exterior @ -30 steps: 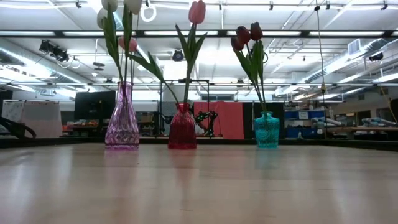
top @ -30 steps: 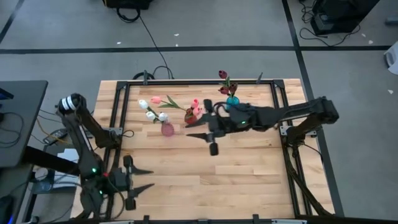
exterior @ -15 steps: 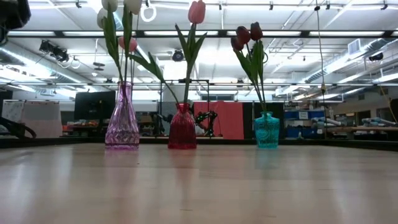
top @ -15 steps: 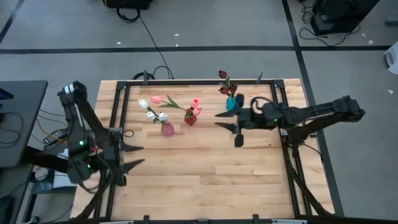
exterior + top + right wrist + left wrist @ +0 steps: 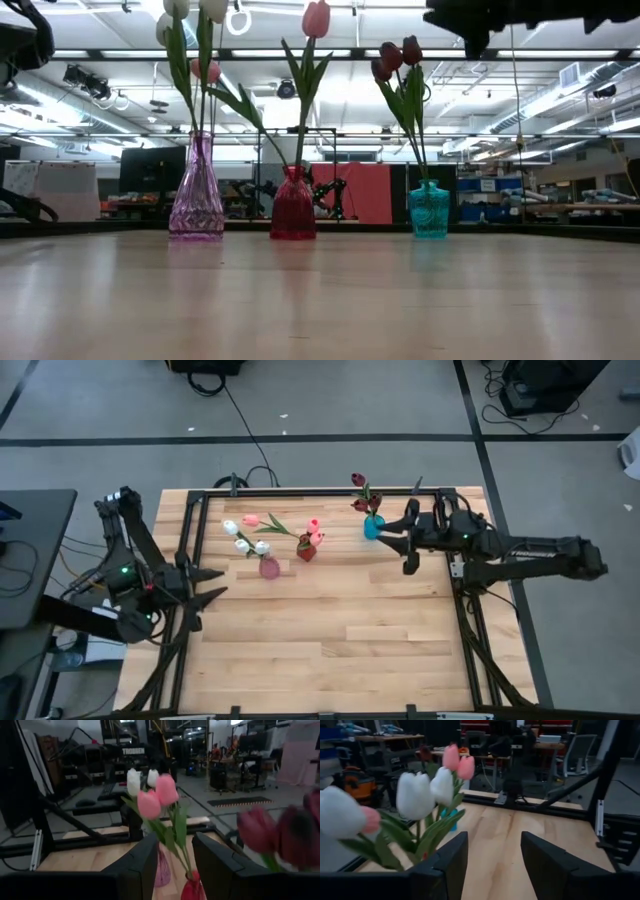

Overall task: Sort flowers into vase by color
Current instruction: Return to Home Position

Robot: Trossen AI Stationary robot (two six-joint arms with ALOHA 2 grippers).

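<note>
Flowers [image 5: 316, 20] are standing in three vases along the table's [image 5: 330, 630] far side:
- whites in the pink vase [image 5: 269, 568], with the white heads being cropped in the low view
- pinks in the red vase [image 5: 306, 550]
- maroons in the blue vase [image 5: 373, 526]

Left gripper [image 5: 222, 582] is hovering at the left edge, fingers apart. Right gripper [image 5: 386, 535] is hanging near the blue vase, fingers apart.

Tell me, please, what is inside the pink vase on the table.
Three white tulips stand in the pink vase, their green stems rising from its neck. The stem ends inside are hidden by the faceted glass.
</note>
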